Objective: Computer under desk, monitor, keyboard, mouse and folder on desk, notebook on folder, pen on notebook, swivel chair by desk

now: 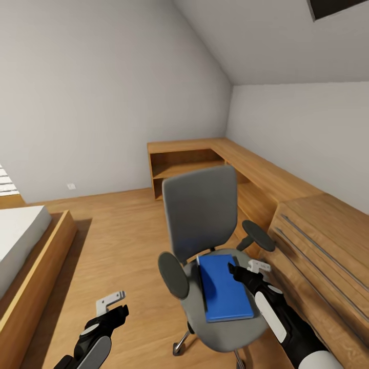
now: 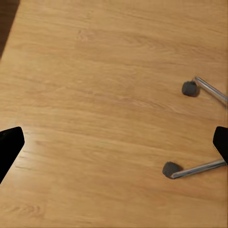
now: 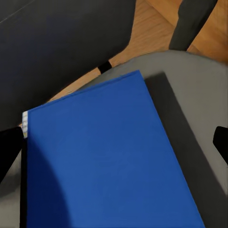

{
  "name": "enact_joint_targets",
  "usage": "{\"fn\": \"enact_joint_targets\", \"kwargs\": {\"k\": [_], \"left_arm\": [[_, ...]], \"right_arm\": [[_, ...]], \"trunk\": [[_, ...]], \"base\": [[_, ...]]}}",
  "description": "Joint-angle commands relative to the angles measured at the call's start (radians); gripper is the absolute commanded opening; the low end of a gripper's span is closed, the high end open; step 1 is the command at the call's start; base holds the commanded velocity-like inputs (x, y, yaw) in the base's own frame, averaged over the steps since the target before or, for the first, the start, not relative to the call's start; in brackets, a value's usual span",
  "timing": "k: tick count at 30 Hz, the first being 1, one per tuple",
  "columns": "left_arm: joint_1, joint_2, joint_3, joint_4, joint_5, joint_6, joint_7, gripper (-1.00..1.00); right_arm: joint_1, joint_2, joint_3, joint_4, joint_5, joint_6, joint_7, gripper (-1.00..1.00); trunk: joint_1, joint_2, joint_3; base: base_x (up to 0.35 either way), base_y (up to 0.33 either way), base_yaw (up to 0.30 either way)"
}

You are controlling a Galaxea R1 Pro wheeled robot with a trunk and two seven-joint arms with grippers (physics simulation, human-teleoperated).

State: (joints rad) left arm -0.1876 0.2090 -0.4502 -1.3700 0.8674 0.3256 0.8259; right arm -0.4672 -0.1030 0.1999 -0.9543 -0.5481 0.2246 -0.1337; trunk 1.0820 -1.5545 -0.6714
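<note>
Bright blue folder (image 1: 225, 288) lies flat on the grey seat of the swivel chair (image 1: 201, 215), facing me. My right gripper (image 1: 254, 267) hovers over its edge, jaws apart; left gripper (image 1: 110, 302) open above the wood floor (image 1: 118, 225). Low light-wood cabinets (image 1: 266, 179) line the white walls.

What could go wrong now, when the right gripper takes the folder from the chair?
The folder lies flat on the swivel chair seat, so the open right gripper may find no edge and only push it. The chair stands on castors and may roll away if pressed.
</note>
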Motion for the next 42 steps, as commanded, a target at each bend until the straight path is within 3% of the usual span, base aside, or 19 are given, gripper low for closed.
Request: {"fn": "enact_joint_targets", "kwargs": {"k": [1,12,42], "left_arm": [[-0.001,0.001,-0.002,-0.001,0.004,0.003,0.007,1.00],[-0.001,0.001,-0.001,-0.042,0.005,0.004,0.011,1.00],[-0.001,0.002,0.001,-0.058,0.004,0.004,0.015,1.00]], "right_arm": [[-0.001,-0.001,-0.001,0.006,-0.010,0.002,-0.009,1.00],[-0.004,0.001,-0.030,0.085,-0.010,0.003,-0.006,1.00],[-0.005,0.006,-0.028,0.111,-0.004,0.003,-0.004,1.00]], "trunk": [[0.001,0.000,-0.001],[0.001,0.000,-0.001],[0.116,-0.210,-0.095]], "base": [[0.319,0.000,0.000],[0.109,0.000,0.000],[0.001,0.000,0.000]]}}
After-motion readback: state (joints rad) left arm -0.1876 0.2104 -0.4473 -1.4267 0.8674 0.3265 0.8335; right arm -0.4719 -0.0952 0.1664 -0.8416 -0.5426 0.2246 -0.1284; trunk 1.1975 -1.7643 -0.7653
